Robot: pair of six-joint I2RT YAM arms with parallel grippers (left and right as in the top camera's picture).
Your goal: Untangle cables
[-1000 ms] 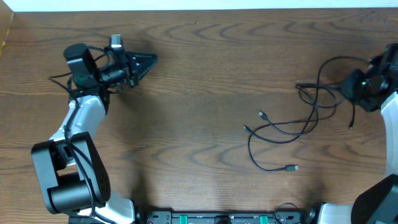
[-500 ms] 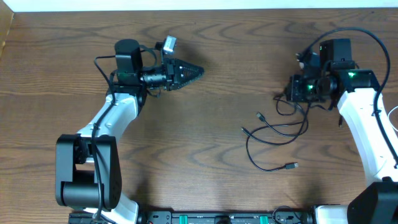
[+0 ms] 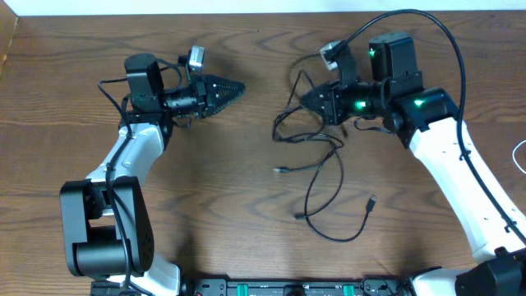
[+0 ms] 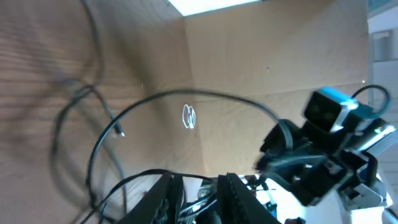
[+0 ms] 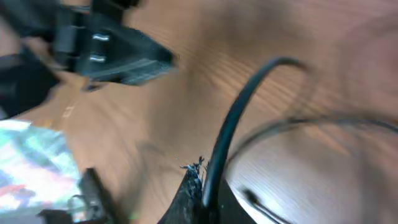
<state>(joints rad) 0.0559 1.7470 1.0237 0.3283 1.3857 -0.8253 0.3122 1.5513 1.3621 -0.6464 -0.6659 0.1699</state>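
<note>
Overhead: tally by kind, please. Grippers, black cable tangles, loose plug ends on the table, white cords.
Grippers: 2, left gripper and right gripper
Black cable tangle: 1
Loose plug ends: 3
White cord: 1, cut off by the right edge
Total: 7

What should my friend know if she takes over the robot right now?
Left pincer: holds nothing and points toward the cables; whether it is open or shut is unclear.
Right pincer: shut on the upper end of the cables.
The cables are thin black cords, crossed over each other. They trail from the right pincer down the middle of the table, with their plug ends lying loose.
Done: nothing is separated yet.
Left: pull the cords apart, one by one.
</note>
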